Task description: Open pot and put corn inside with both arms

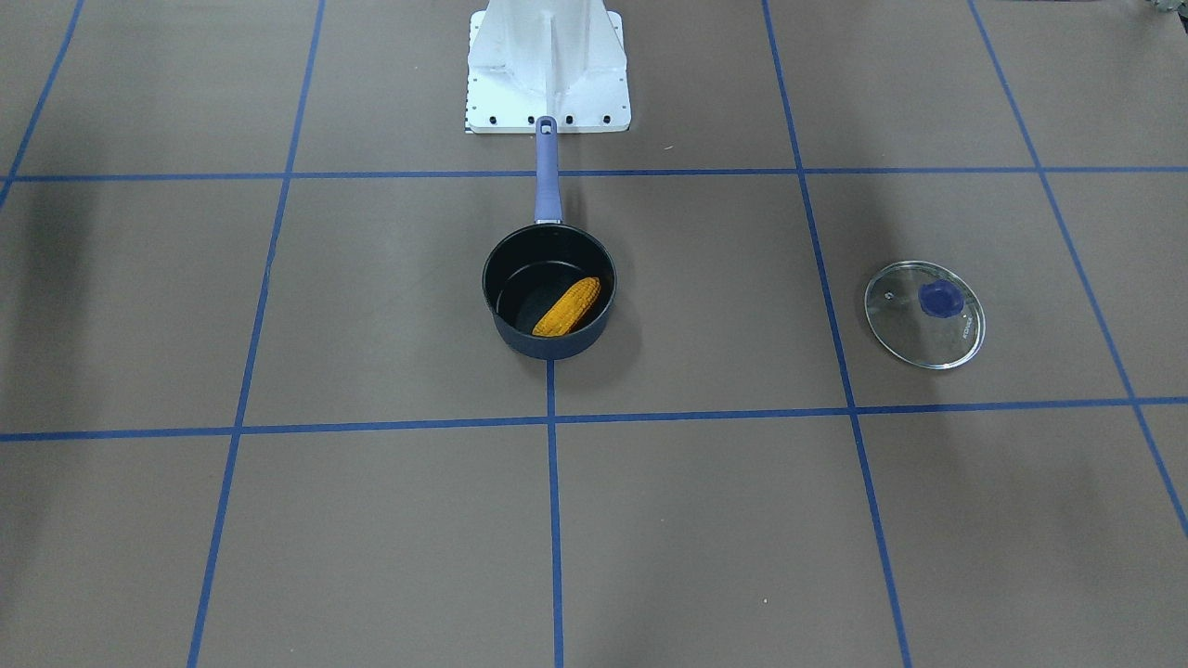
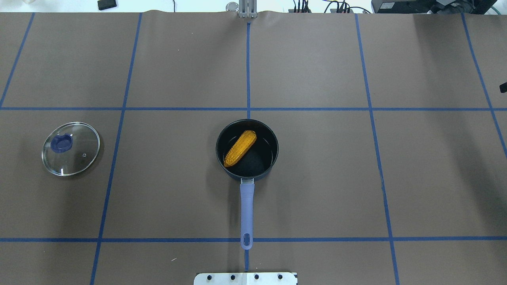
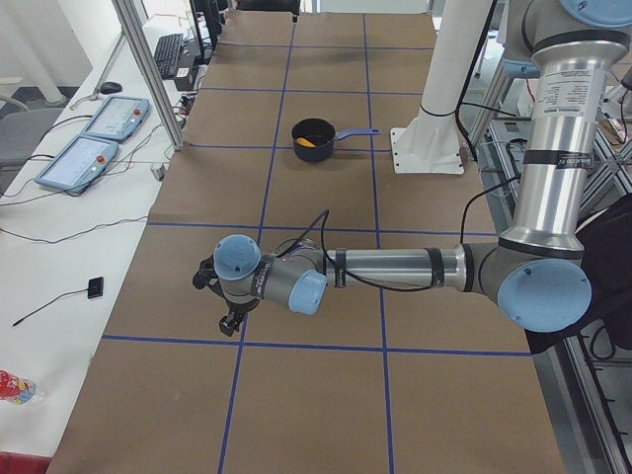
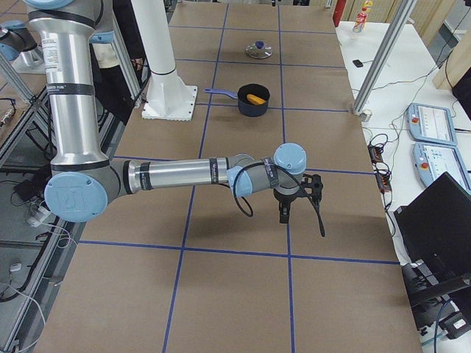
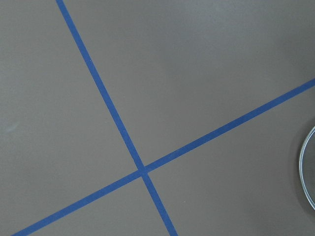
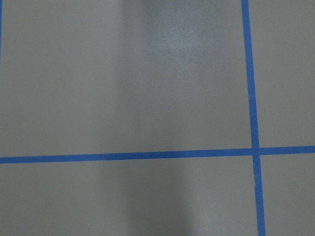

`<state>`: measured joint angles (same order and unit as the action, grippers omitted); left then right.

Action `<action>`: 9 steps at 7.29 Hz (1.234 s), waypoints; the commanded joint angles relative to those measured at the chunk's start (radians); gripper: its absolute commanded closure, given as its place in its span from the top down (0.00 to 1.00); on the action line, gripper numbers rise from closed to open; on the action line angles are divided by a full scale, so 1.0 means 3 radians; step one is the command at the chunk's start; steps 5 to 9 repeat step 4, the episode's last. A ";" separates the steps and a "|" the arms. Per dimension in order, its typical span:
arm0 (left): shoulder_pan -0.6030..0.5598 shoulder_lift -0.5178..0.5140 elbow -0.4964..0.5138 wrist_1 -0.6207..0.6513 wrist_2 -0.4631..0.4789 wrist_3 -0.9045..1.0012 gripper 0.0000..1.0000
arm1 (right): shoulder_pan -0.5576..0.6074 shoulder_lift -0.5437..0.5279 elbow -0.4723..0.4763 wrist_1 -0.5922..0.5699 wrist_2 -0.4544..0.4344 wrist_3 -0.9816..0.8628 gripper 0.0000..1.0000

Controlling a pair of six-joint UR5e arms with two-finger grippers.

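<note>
Judging the job done — bumpy orange-yellow corn (image 2: 240, 148) lies slantwise inside the navy pot (image 2: 259, 160), matte black within. The glass lid (image 2: 71, 148) sits well apart on the brown papered surface (image 2: 317, 178). Left pincer (image 3: 229, 324), right pincer (image 4: 283, 215): both open and empty. When parking the arms, steer clear of the long lavender handle (image 2: 246, 213) — a nudge would likely spin the pot.

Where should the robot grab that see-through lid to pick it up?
By the blue knob, coming straight down from above. The lid lies flat on the table with the knob sticking up. Its thin glass rim sits right against the surface, so there is probably little to pinch there.
</note>
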<state>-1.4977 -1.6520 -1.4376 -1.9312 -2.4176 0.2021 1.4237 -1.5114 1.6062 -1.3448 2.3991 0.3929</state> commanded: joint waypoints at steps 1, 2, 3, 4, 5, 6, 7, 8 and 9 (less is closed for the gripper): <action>-0.0003 -0.0005 -0.0004 0.0005 0.0000 0.0001 0.92 | 0.0005 -0.0004 -0.0021 -0.0002 0.0000 0.0015 1.00; 0.0002 -0.0005 -0.0004 0.0005 0.0000 -0.0004 0.92 | 0.0020 -0.0019 -0.0021 -0.0002 0.0015 0.0010 1.00; 0.0002 -0.0005 -0.0004 0.0005 0.0000 -0.0004 0.92 | 0.0020 -0.0024 -0.0021 -0.0002 0.0016 0.0015 1.00; 0.0002 -0.0005 -0.0004 0.0005 0.0000 -0.0004 0.92 | 0.0025 -0.0024 -0.0021 -0.0002 0.0021 0.0015 1.00; 0.0002 -0.0005 -0.0004 0.0005 0.0000 -0.0004 0.92 | 0.0025 -0.0024 -0.0021 -0.0002 0.0021 0.0015 1.00; 0.0002 -0.0005 -0.0004 0.0005 0.0000 -0.0004 0.92 | 0.0025 -0.0024 -0.0021 -0.0002 0.0021 0.0015 1.00; 0.0002 -0.0005 -0.0004 0.0005 0.0000 -0.0004 0.92 | 0.0025 -0.0024 -0.0021 -0.0002 0.0021 0.0015 1.00; 0.0002 -0.0005 -0.0004 0.0005 0.0000 -0.0004 0.92 | 0.0025 -0.0024 -0.0021 -0.0002 0.0021 0.0015 1.00; 0.0002 -0.0005 -0.0004 0.0005 0.0000 -0.0004 0.92 | 0.0025 -0.0024 -0.0021 -0.0002 0.0021 0.0015 1.00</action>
